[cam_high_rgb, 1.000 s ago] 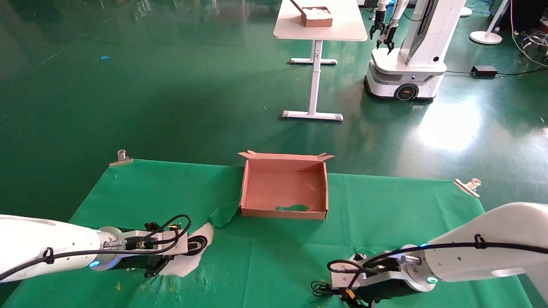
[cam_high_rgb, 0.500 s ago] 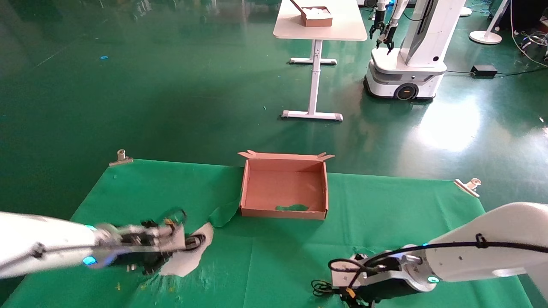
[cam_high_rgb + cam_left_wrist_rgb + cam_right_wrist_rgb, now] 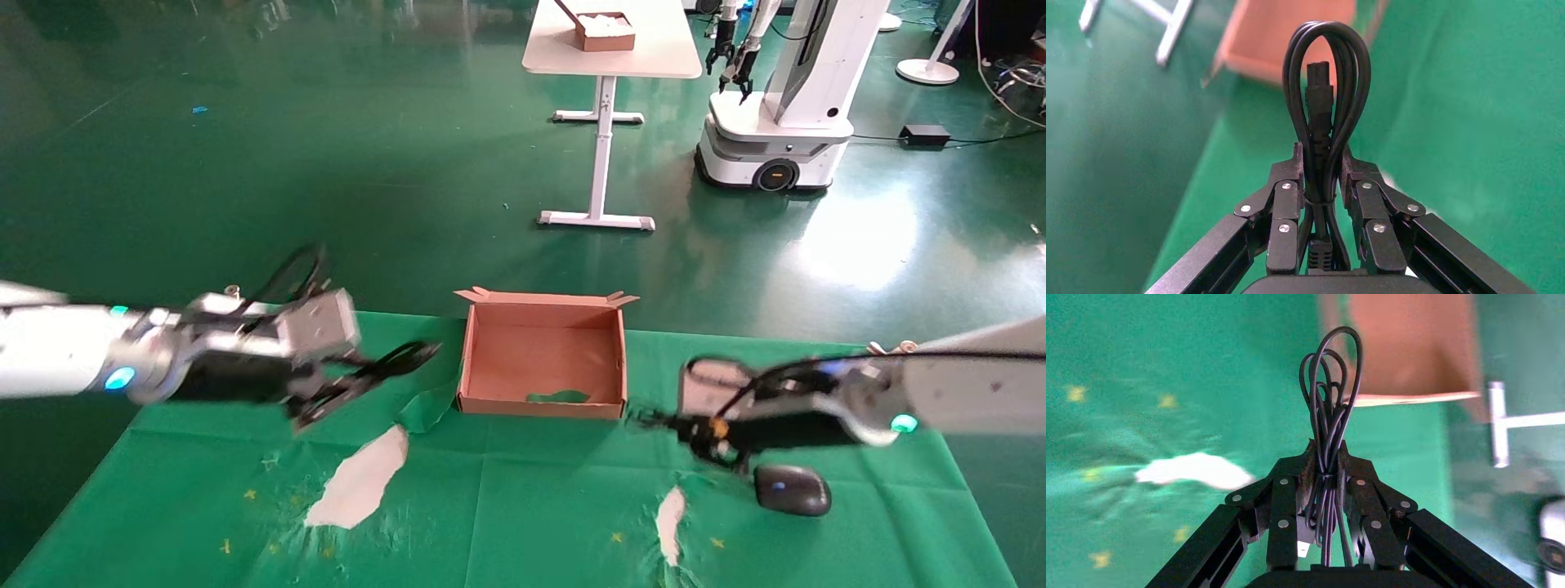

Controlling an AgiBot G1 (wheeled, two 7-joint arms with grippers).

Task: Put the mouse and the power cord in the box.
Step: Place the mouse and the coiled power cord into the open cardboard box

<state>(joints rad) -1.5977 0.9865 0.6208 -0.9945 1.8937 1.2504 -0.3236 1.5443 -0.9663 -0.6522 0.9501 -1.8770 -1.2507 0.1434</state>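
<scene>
The brown cardboard box stands open at the far middle of the green cloth, with only a green scrap inside. My left gripper hovers left of the box, shut on the coiled black power cord, whose loops stick out beyond the fingertips. To the right of the box, my right gripper is shut on the mouse's bundled thin cable. The black mouse lies lower, nearer the table's front; I cannot tell whether it hangs or rests. The box also shows in both wrist views.
Two white torn patches show in the cloth near the front. A cloth fold bulges beside the box's left corner. A metal clip holds the far right corner. A white table and another robot stand far behind.
Both arms rose from the front of the table and moved toward the box. The left lifted the power cord off the white patch; the right lifted the cable bundle, and the mouse came into view.
</scene>
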